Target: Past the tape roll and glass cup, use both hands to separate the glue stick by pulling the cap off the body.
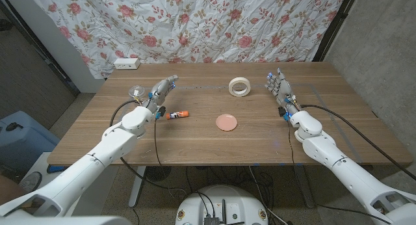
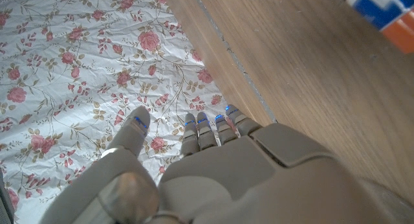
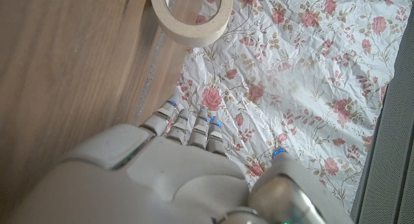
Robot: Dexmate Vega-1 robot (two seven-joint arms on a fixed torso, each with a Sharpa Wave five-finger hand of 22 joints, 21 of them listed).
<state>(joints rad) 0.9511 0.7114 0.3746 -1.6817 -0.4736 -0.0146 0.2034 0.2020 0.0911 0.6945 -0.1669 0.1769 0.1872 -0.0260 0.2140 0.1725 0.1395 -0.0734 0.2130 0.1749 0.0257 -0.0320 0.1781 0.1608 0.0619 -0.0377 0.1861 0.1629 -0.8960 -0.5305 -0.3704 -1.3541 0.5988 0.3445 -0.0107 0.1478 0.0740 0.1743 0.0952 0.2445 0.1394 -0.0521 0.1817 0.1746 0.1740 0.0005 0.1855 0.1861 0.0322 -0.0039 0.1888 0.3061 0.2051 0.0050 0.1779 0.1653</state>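
Note:
The glue stick (image 1: 177, 114) lies on its side on the table, white and blue with an orange cap, left of centre; a corner of the glue stick (image 2: 383, 10) shows in the left wrist view. My left hand (image 1: 162, 91) is raised just behind it, fingers straight and apart, holding nothing. The tape roll (image 1: 239, 87) stands further back, right of centre, also seen as the tape roll (image 3: 191, 17) in the right wrist view. A glass cup (image 1: 137, 92) sits left of my left hand. My right hand (image 1: 279, 86) is to the right of the tape, fingers extended, empty.
A small pink disc (image 1: 226, 122) lies near the table's middle. A white power strip (image 1: 127, 63) rests at the back left corner. A flowered cloth (image 1: 214, 23) hangs behind the table. A blue bin (image 1: 16, 140) stands on the floor left.

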